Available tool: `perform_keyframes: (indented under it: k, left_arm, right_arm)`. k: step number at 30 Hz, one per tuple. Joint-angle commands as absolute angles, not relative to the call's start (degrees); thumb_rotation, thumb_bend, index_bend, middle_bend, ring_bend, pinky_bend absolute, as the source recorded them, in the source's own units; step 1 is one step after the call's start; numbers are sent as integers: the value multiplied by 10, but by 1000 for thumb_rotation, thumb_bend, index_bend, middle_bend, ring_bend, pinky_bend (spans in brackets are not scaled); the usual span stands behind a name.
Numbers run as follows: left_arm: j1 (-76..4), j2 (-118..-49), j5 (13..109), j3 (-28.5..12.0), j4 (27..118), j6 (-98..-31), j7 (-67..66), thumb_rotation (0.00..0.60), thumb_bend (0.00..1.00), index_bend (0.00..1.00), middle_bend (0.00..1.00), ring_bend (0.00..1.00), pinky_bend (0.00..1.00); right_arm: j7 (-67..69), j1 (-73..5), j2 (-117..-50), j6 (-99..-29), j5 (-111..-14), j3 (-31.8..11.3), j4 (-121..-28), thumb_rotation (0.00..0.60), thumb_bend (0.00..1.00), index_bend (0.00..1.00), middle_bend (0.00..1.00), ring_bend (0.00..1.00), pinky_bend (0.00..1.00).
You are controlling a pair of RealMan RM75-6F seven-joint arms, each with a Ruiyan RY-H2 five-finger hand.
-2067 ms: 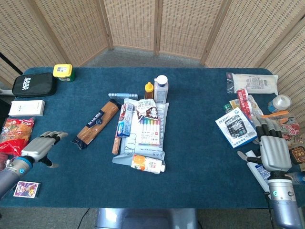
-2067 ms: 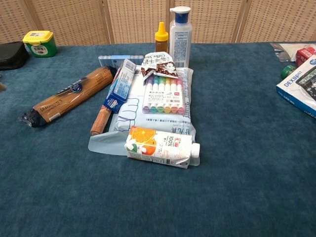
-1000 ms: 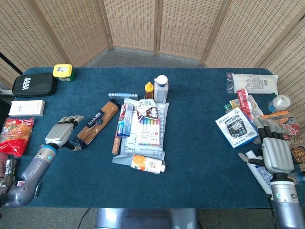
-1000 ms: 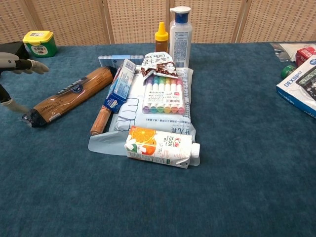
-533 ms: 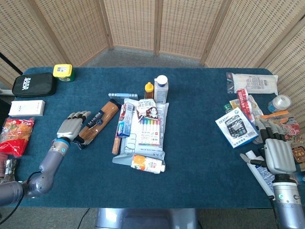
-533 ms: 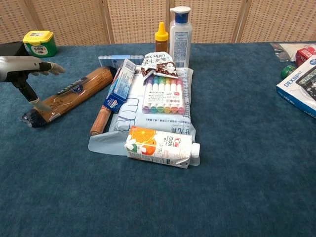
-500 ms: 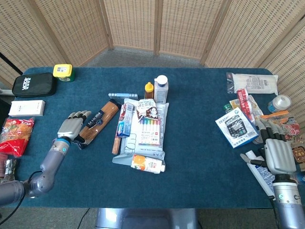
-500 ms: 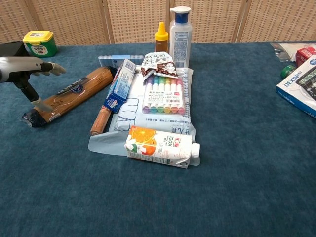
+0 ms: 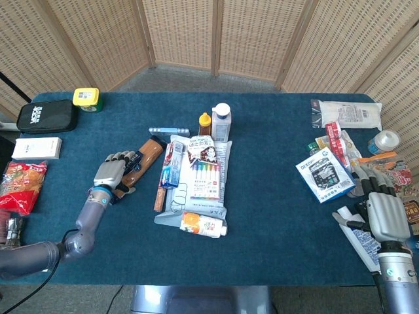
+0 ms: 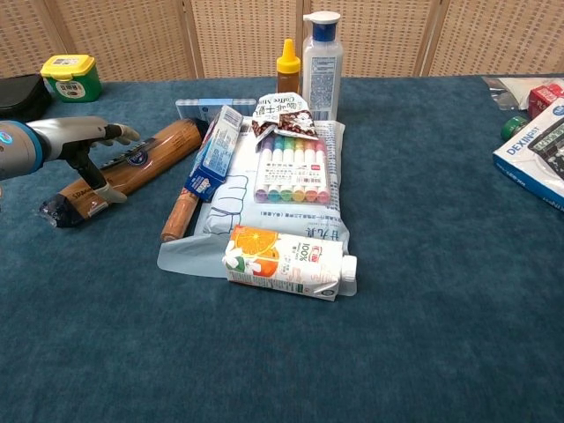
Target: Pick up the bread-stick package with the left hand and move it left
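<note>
Your left hand [image 9: 111, 171] has swept in from desk [image 9: 275, 196] edge, now over near end of bread-stick package [image 10: 132, 167]. Fingers spread above, thumb down beside wrapper; not clamped yet. Package lies flat, diagonal, left of marker set [image 9: 205, 175], unmoved. Next you close, lift, carry left. Right hand [image 9: 385, 214] idle, fingers apart.
</note>
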State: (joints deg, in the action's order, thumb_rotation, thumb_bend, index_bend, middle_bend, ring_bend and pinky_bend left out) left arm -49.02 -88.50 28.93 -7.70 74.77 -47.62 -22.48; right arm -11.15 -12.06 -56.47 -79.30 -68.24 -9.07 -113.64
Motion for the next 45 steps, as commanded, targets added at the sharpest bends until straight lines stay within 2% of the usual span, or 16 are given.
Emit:
perform_keyframes:
  k: [1, 4, 10, 12, 14, 16, 20, 24, 28, 38, 45]
  left_arm:
    - [-491, -897, 281, -74, 740, -485, -239, 600, 290, 7, 0, 28, 1]
    - [-491, -904, 272, -73, 736, -485, -248, 600, 333, 53, 4, 88, 88]
    - [-485, -913, 287, -70, 743, -499, -257, 600, 495, 216, 115, 291, 389]
    - [-483, -912, 294, -71, 749, -508, -260, 600, 541, 287, 187, 407, 506]
    - [-477, -913, 309, -72, 755, -529, -261, 600, 579, 397, 306, 564, 649]
    - [-471, -914, 321, -76, 757, -544, -255, 600, 603, 498, 405, 668, 748]
    - [-458, -908, 334, -86, 765, -555, -238, 600, 623, 615, 526, 803, 882]
    - [-437, -887, 358, -104, 785, -567, -198, 600, 629, 648, 570, 845, 926]
    - [-414, -851, 390, -121, 825, -587, -157, 600, 626, 660, 585, 848, 930]
    - [-362, -736, 474, -169, 960, -653, -81, 600, 613, 657, 588, 838, 929]
    - [-345, -660, 525, -221, 1051, -688, -37, 600, 608, 654, 588, 833, 923]
  right_arm:
    - [-102, -119, -562, -790, -684, -90, -1138, 499, 0, 0, 0, 0, 0]
    - [-88, -117, -559, -786, -688, -90, -1138, 499, 0, 0, 0, 0, 0]
    - [-70, -114, -554, -785, -696, -90, -1139, 501, 0, 0, 0, 0, 0]
    - [-68, -113, -553, -787, -698, -90, -1140, 501, 0, 0, 0, 0, 0]
    - [-65, -111, -553, -788, -700, -90, -1140, 501, 0, 0, 0, 0, 0]
    - [-63, -111, -553, -788, -701, -90, -1139, 505, 0, 0, 0, 0, 0]
    - [-57, -110, -554, -788, -703, -91, -1138, 501, 0, 0, 0, 0, 0]
    - [-54, -109, -553, -788, -706, -92, -1137, 501, 0, 0, 0, 0, 0]
    - [-49, -110, -556, -786, -707, -92, -1134, 501, 0, 0, 0, 0, 0]
    - [-41, -116, -565, -777, -712, -94, -1124, 500, 0, 0, 0, 0, 0]
    - [-36, -116, -573, -775, -715, -93, -1117, 499, 0, 0, 0, 0, 0]
